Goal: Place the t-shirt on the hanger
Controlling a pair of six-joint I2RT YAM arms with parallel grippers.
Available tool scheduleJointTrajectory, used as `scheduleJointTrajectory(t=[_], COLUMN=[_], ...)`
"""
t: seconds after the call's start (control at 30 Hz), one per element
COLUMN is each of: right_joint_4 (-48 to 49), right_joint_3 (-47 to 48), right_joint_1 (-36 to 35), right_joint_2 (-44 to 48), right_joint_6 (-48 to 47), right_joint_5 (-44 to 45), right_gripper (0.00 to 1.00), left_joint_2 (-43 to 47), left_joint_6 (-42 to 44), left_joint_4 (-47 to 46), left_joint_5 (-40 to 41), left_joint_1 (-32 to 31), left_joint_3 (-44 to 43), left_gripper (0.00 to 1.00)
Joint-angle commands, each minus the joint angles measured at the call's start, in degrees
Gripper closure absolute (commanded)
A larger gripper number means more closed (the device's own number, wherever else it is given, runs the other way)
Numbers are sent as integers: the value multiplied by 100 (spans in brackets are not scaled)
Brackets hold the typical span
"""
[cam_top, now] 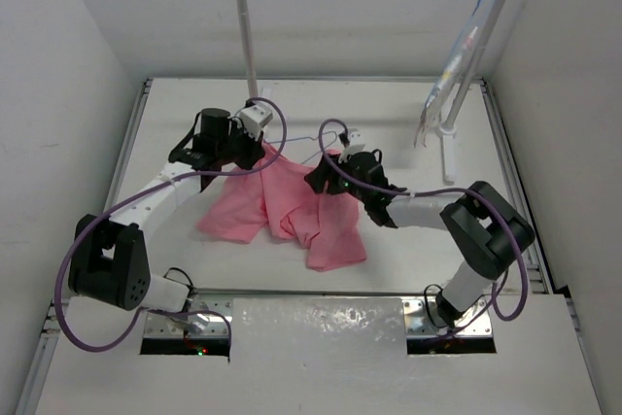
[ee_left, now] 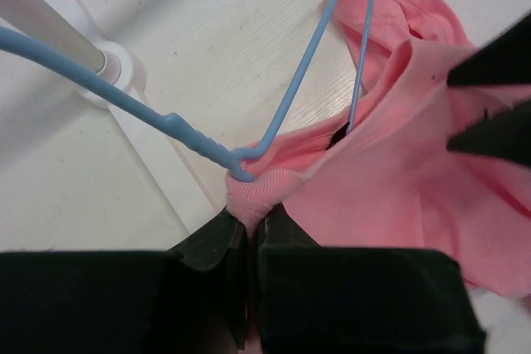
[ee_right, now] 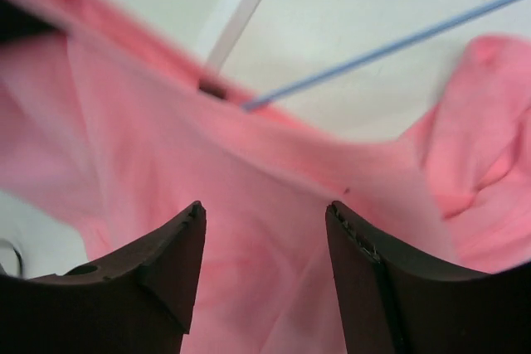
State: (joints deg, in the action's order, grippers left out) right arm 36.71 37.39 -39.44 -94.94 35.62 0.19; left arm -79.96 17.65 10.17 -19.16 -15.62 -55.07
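The left end effector point(ee_left: 251, 215) is clenched on a small bunch of the t-shirt point(ee_left: 390, 180), pinching it right against a bend of the hanger point(ee_left: 294, 80). From that bend one wire of the hanger runs to the free end, and another comes back from there to the shirt's neck opening and disappears inside, so the threading looks begun.

Most of the shirt lies crumpled on the worktop point(cam_top: 389, 114), on the near side of the hanger, with neither shoulder spread along the wire. The hanger's hook pokes out on the far side of the fabric.

To the right of the hanger's hook, the right end effector point(ee_right: 264, 234) is released, with its jaws apart above the pink cloth and nothing between them.

My judgement is that the task is partly done. The collar must yet be drawn over the free end and both shoulders seated.
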Motion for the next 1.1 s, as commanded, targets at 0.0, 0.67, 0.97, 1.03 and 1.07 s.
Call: scheduleJointTrajectory(t=[0.0,0.67,0.97,1.03,1.07], right_joint_4=[-60,1348,1085,840,751], right_joint_3=[348,175,-1242,-1330,-1383], right_joint_1=[428,104,-1319,-1837,-2170], right_joint_2=[-261,-1379,203,414,554], right_joint_6=[963,1459,-642,-1230,-1598], right_joint_5=[-149,-1037,429,823,990], right_gripper=[41,100,100,100,100], left_joint_2=[42,-10,340,516,569], left_joint_6=[-25,-341,492,878,1011], left_joint_4=[-165,-437,-587,-648,-605], left_joint_5=[-71,-498,-2755,-3136,-3208], left_joint_1=[94,725,894,894,894], left_joint_3=[-189,-320,57,338,443], left_gripper=[100,100,100,100,100])
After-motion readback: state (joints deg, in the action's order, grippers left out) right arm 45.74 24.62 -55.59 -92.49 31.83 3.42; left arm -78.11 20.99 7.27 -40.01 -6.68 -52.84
